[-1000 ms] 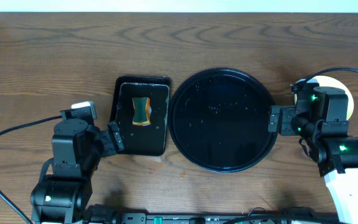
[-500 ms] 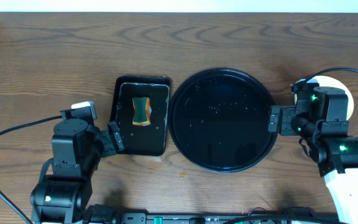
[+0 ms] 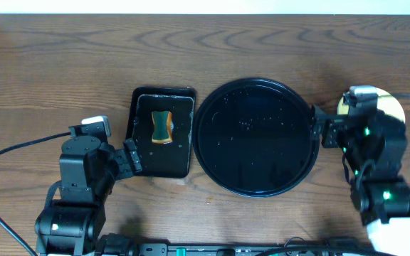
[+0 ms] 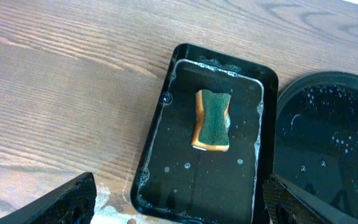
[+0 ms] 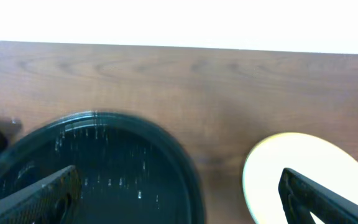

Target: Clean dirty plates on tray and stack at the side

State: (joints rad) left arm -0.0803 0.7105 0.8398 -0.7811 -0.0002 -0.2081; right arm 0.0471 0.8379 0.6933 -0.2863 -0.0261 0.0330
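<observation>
The round black tray (image 3: 255,174) sits mid-table, wet with droplets and holding no plates; it also shows in the right wrist view (image 5: 104,168) and the left wrist view (image 4: 328,143). A pale yellow plate (image 3: 392,107) lies on the table right of the tray, partly hidden under my right arm, and looks clean in the right wrist view (image 5: 297,165). My right gripper (image 3: 317,131) (image 5: 179,205) is open, straddling the gap between tray rim and plate. My left gripper (image 3: 129,158) (image 4: 179,208) is open and empty at the near end of the rectangular tray.
A small black rectangular tray (image 3: 179,160) (image 4: 166,168) holding soapy water and a green-and-orange sponge (image 3: 162,126) (image 4: 213,121) stands left of the round tray. Foam is spilled on the wood at its near left corner (image 4: 114,205). Cables trail at both front corners.
My right arm has turned, its wrist and forearm shifting over the plate, with the gripper still at the tray's right rim. The left arm has not moved.
</observation>
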